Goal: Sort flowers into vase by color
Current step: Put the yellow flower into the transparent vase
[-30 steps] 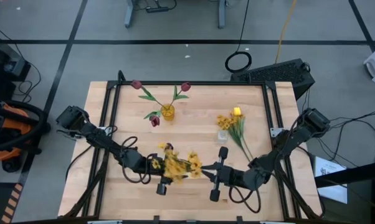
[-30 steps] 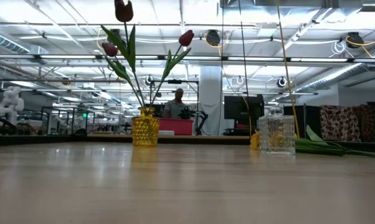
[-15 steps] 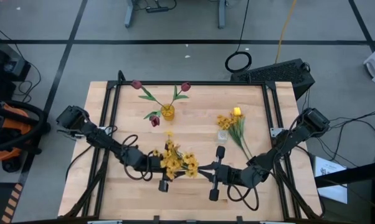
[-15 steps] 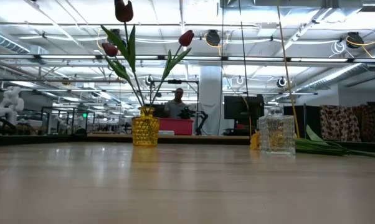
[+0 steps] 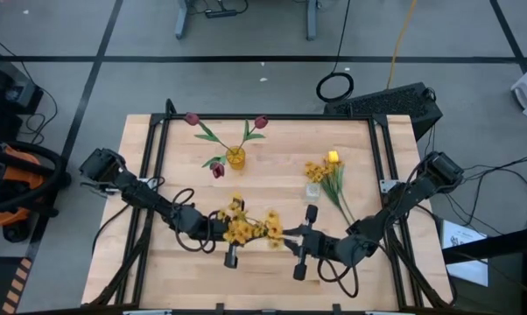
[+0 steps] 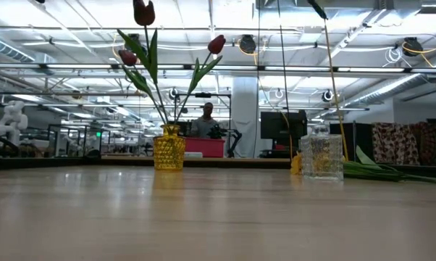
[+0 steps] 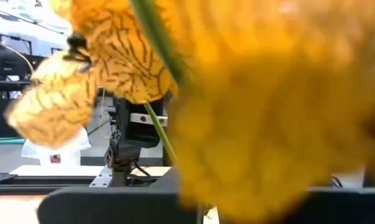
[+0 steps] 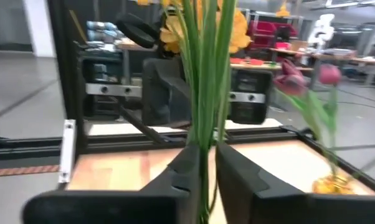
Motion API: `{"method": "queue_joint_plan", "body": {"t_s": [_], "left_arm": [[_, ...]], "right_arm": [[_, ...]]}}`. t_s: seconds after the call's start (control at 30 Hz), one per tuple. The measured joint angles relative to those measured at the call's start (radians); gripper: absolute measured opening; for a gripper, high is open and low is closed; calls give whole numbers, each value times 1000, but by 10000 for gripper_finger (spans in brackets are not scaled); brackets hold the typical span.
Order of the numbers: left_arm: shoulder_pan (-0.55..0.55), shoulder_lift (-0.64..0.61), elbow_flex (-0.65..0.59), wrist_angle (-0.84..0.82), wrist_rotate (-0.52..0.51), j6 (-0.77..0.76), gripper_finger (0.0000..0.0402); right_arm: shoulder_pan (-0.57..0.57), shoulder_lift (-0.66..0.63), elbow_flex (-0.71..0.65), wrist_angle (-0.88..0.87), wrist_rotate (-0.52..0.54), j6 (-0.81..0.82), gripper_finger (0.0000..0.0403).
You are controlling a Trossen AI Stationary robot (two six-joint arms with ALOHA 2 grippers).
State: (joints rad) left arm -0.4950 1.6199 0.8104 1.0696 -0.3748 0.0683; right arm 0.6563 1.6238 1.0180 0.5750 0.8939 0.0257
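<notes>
A spray of small yellow blossoms (image 5: 246, 227) hangs above the table's near middle, between my two grippers. My right gripper (image 5: 290, 238) is just opening around its green stems (image 8: 205, 93). My left gripper (image 5: 221, 229) is at the blossom end, shut, and yellow blossoms (image 7: 268, 106) fill its wrist view. Three dark-red tulips stand with their stems in a yellow vase (image 5: 235, 157) at the far middle. A yellow tulip and another yellow spray (image 5: 329, 171) lie flat on the table beside a clear glass vase (image 5: 313, 190). My left gripper is shut in among the spray's blossoms (image 5: 233, 229), coming level from the table's left. The blossoms hide its fingertips, so I cannot tell which part it has. My right gripper is letting go of the bundle of green stems (image 8: 206, 158) between its two fingers (image 8: 237, 171), coming level from the table's right. The stems run on past the fingertips toward the left gripper. The spray is clear of the table.
The yellow vase (image 6: 169, 148) and the clear vase (image 6: 321, 156) stand toward the far edge, with the lying flowers' green stems (image 6: 392, 172) to the right of the clear one. A black frame (image 5: 150, 175) edges the table. The near half holds bare wood.
The spray's blossom head has swayed between the two grippers and now sits a little closer to the left gripper. Both arms have stayed about where they were.
</notes>
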Motion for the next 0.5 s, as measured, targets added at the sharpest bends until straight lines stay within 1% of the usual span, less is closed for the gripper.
{"method": "queue_joint_plan", "body": {"t_s": [0.13,0.3,0.4,0.5], "left_arm": [[19,-1,0,24,4,0,18],[67,-1,0,28,6,0,13],[117,-1,0,75,8,0,12],[175,-1,19,61,50,-2,11]], "right_arm": [[28,-26,0,-91,98,13,93],[87,-131,0,-358,235,107,148],[117,-199,0,-583,244,224,168],[133,-252,0,-851,216,439,175]]}}
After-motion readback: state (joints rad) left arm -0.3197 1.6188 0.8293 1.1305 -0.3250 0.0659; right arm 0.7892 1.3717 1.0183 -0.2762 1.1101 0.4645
